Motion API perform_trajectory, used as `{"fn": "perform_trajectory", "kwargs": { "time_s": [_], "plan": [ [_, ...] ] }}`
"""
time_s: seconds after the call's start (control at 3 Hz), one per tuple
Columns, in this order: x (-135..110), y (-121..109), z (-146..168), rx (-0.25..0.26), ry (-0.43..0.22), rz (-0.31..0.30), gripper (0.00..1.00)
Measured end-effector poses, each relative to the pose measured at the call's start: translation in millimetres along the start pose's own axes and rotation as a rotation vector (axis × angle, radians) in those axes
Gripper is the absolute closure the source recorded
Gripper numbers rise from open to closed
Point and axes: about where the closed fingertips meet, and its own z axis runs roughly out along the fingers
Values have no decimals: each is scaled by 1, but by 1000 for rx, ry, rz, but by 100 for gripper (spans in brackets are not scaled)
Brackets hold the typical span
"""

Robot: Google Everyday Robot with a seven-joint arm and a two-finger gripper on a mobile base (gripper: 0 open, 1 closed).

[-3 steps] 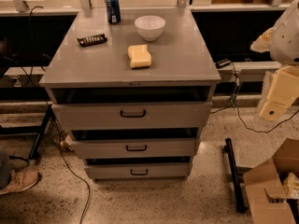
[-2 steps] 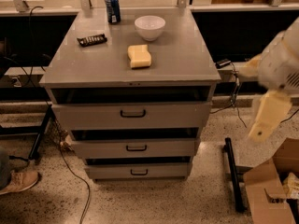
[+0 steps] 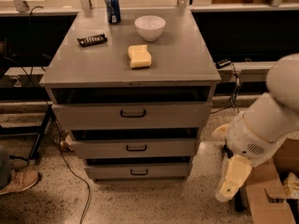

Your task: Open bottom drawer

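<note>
Beside the grey cabinet [image 3: 177,64], the gripper [image 3: 232,180] is sinking toward floor level (its spread and any hold, I cannot tell), right of the bottom drawer [image 3: 140,171], which is sitting closed, untouched.

The grey metal table [image 3: 182,66] carries a blue drink can [image 3: 112,8] at its back edge, a white round bowl [image 3: 150,27] near it, a flat black snack bar [image 3: 92,40] at the left, and a yellow sponge block [image 3: 139,56] mid-top. The cream tool [image 3: 231,181] hangs low, right of the table.

arm [image 3: 266,120] lowered and swung in toward cabinet [image 3: 177,64], tool [image 3: 231,181] now down near floor [image 3: 140,202], right of bottom drawer [image 3: 138,171]
</note>
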Motion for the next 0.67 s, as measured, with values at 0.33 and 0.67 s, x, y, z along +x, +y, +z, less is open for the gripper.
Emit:
{"fn": "perform_trajectory", "kwargs": {
  "time_s": [0.33,0.67],
  "plan": [
    [7,9,15,-32,9,9,0],
    [12,8,26,-58,-3,14,0]
  ]
}}
